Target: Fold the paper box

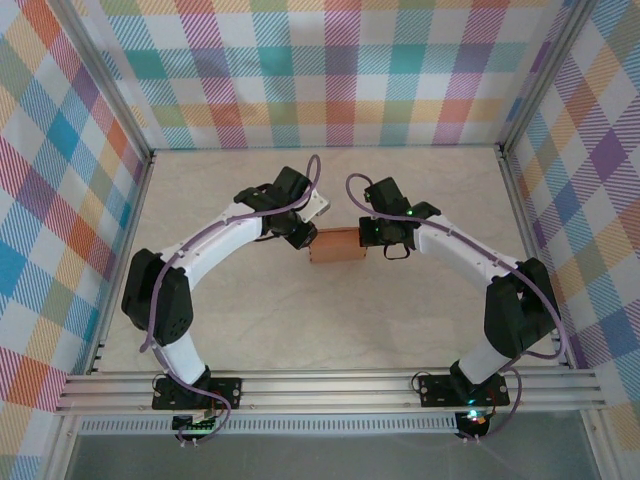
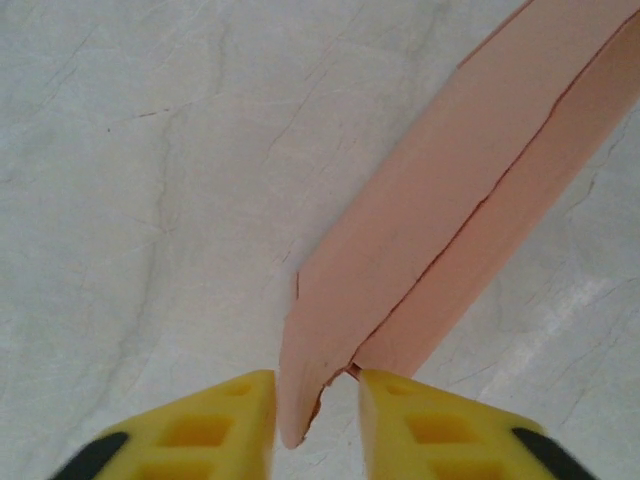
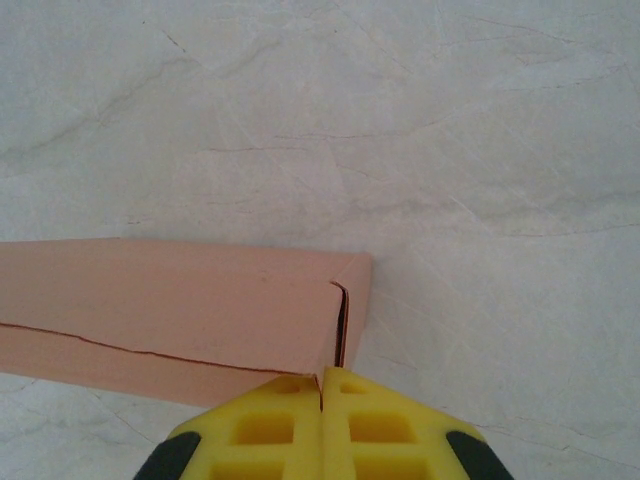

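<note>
Up in the air above the table (image 1: 330, 330), the paper box (image 1: 338, 246) sits between both grippers. The left gripper (image 2: 315, 385) straddles one end, jaws narrowly apart; whether they pinch it I cannot tell. The right gripper (image 3: 322, 380) is pressed together at the other end. Wrist views reveal a seam (image 3: 150, 350) along the box's side.

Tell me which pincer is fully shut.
The right pincer: its fingers meet at the end of the paper box; the left pincer has a gap, card edge inside.
</note>
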Action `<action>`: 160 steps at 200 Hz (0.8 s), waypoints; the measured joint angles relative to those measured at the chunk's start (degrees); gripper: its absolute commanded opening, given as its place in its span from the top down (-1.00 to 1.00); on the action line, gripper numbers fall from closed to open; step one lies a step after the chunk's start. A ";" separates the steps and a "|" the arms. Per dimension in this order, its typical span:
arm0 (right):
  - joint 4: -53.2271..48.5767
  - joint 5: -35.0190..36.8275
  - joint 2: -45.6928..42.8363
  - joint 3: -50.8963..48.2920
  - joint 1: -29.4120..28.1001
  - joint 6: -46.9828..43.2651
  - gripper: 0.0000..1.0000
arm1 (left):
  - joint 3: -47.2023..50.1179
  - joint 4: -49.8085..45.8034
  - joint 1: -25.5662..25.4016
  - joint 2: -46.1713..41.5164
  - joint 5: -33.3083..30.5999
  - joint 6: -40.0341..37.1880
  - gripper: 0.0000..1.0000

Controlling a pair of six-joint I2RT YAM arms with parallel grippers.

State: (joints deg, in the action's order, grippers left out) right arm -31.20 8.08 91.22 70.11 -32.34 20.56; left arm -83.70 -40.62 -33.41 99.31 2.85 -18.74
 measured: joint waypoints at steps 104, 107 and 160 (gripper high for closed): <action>-0.48 -0.13 0.02 0.09 0.00 0.00 1.00 | -1.68 0.02 0.00 0.72 -0.68 2.34 1.00; -0.52 -0.13 0.02 0.09 0.00 0.00 1.00 | -1.73 0.00 0.00 0.72 -0.57 2.51 1.00; -1.86 0.52 0.24 0.63 0.00 -0.02 1.00 | -6.97 -3.89 0.35 3.87 1.44 6.95 1.00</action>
State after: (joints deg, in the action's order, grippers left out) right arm -33.06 8.60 91.46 70.74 -32.34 20.53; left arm -90.67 -44.51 -33.06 103.18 4.29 -11.79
